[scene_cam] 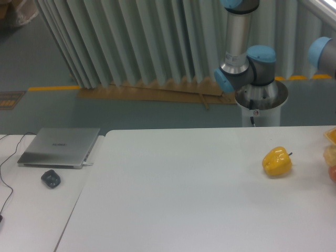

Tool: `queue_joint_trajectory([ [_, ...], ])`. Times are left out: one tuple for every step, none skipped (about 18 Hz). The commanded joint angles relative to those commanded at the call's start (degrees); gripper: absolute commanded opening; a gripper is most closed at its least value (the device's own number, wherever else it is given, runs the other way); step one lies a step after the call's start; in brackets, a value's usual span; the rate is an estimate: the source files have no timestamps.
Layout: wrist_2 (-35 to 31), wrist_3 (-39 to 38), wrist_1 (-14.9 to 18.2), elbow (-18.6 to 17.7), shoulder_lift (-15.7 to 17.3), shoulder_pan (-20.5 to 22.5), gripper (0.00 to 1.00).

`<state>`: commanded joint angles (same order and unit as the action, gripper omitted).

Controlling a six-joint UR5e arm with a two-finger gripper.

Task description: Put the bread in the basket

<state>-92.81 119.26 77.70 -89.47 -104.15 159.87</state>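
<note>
A pale tan bread roll (331, 155) is showing only as a sliver at the table's (184, 194) three o'clock edge, just right of a glossy yellow bell pepper (276, 161). The end effector is in motion out of frame, its grip and bearing impossible to judge.

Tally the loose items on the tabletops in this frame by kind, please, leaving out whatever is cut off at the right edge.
Yellow bell pepper: 1
Closed laptop: 1
Computer mouse: 1
Total: 3
The gripper is out of view, and the shapes at the right edge are too cropped to name.
</note>
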Motion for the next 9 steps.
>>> queue_joint_trajectory([
  [0.0, 0.6, 0.0, 0.1, 0.1, 0.5, 0.25],
  [0.0, 1.1, 0.0, 0.1, 0.1, 1.1, 0.25],
  [0.0, 2.3, 0.0, 0.1, 0.1, 1.6, 0.25],
  [0.0, 3.8, 0.0, 0.3, 0.1, 2.1, 0.25],
  [0.0, 5.3, 0.0, 0.4, 0.1, 2.6, 0.25],
  [0.0, 6.5, 0.0, 0.4, 0.1, 3.2, 0.25],
  [0.0, 7.9, 0.0, 0.4, 0.1, 4.0, 0.25],
  [0.1, 9.1, 0.0, 0.4, 0.1, 4.8, 0.25],
  [0.1, 10.4, -0.1, 0.4, 0.1, 5.4, 0.25],
])
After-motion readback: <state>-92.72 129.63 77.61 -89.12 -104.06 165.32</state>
